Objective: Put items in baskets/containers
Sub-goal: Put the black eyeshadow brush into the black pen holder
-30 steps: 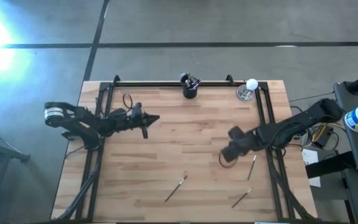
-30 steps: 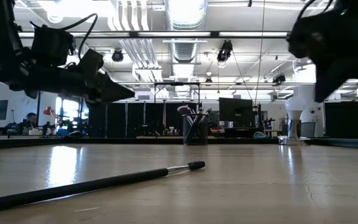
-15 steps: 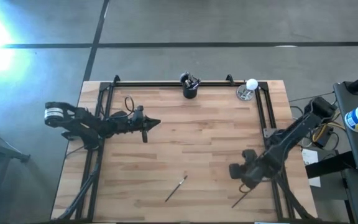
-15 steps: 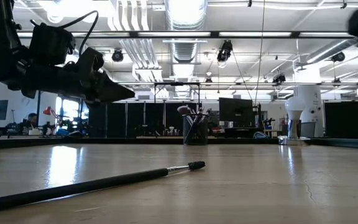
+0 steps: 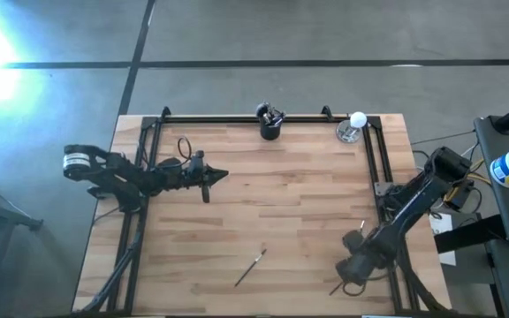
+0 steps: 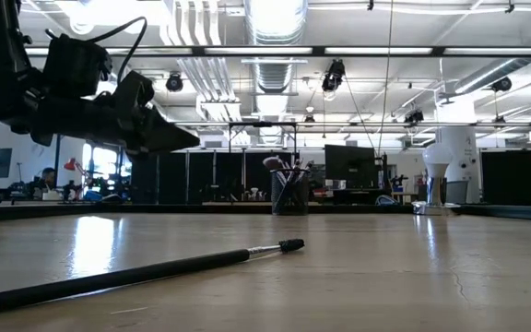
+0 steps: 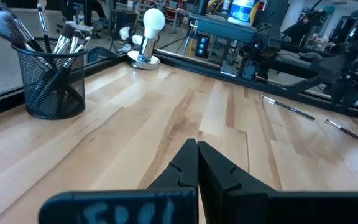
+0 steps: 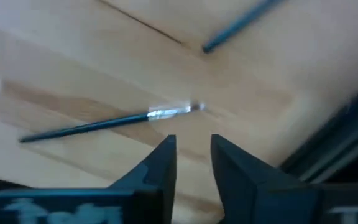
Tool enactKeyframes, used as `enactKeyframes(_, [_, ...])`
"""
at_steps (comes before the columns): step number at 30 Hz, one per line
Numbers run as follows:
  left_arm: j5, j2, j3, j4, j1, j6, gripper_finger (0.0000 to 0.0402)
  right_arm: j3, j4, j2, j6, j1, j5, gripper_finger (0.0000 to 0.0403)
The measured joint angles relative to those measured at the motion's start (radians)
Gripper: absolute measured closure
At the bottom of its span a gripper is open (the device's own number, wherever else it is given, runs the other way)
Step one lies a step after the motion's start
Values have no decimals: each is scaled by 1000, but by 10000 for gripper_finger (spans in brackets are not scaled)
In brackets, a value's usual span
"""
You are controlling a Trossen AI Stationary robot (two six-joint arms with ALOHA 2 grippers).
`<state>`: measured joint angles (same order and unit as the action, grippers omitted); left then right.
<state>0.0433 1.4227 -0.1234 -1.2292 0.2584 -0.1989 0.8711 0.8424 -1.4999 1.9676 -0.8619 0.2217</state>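
A black mesh cup [image 5: 270,125] stands at the table's far edge with several brushes upright in it; the left wrist view shows the cup [image 7: 55,81] too. Three brushes lie flat on the wood: one near the middle [image 5: 250,267], also in the low view [image 6: 146,272], one at the near right [image 5: 336,287], and one mostly hidden by the right arm [image 5: 361,227]. My right gripper [image 5: 350,276] hangs open over the near-right brush [image 8: 110,124], its fingers just short of the silvery ferrule [image 8: 169,112]. My left gripper [image 5: 216,175] waits shut above the left side [image 7: 197,155].
A white light bulb on a shiny metal base sits at the far right by the black frame rail [image 5: 374,159]. Another brush [image 8: 241,25] lies beyond the one under my right gripper. Bare wood spans the middle of the table [image 5: 272,203].
My right gripper has swung from the table's right middle toward the near edge and come down over the near-right brush, leaving the low view. The left arm and all brushes have stayed put.
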Motion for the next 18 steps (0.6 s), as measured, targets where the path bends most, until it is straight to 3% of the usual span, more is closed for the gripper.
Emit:
enactKeyframes(8, [0, 0, 0, 1, -14, 3, 401, -8, -11, -14, -616, 8, -13, 267])
enactKeyframes(18, [-6, 0, -2, 3, -14, 13, 402, -11, -44, -97, -995, 7, -13, 280])
